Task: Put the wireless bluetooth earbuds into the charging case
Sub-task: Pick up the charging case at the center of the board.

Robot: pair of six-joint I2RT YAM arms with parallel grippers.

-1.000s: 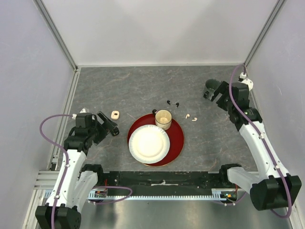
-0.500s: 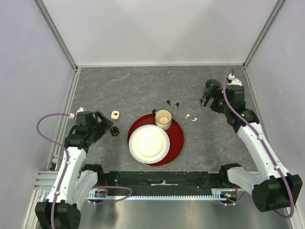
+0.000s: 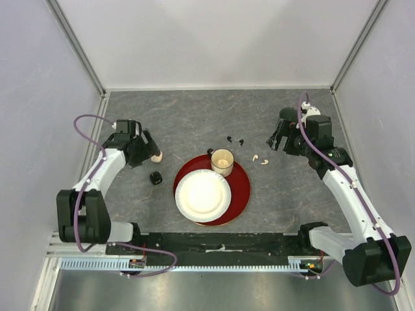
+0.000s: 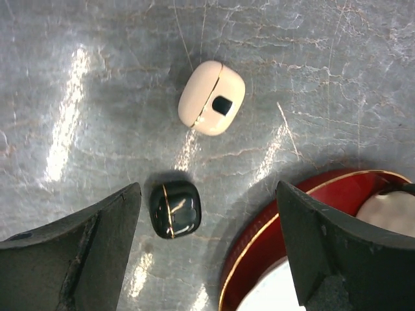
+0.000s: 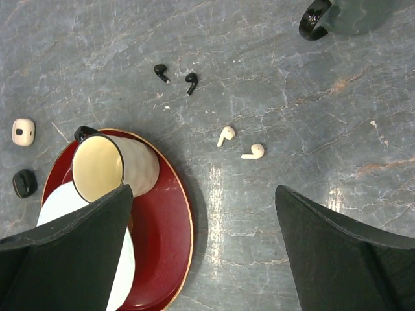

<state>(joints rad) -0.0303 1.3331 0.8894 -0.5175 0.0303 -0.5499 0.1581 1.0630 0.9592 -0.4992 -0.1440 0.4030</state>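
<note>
Two black earbuds (image 5: pixel 161 72) and two white earbuds (image 5: pixel 225 135) lie loose on the table (image 5: pixel 292 97) near the red tray (image 5: pixel 175 246). My right gripper (image 5: pixel 201 201) hangs near them, fingers spread wide and empty. My left gripper (image 4: pixel 207 214), equally wide and empty, hangs by the black case (image 4: pixel 175 208) and the white case (image 4: pixel 211 97), touching neither.

Grey marbled table (image 3: pixel 194 116), plain white walls (image 3: pixel 214 39)

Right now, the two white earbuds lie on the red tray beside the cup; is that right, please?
Not quite: the white earbuds lie on the bare table, off the red tray, beside the cup. The right wrist view shows it.
</note>
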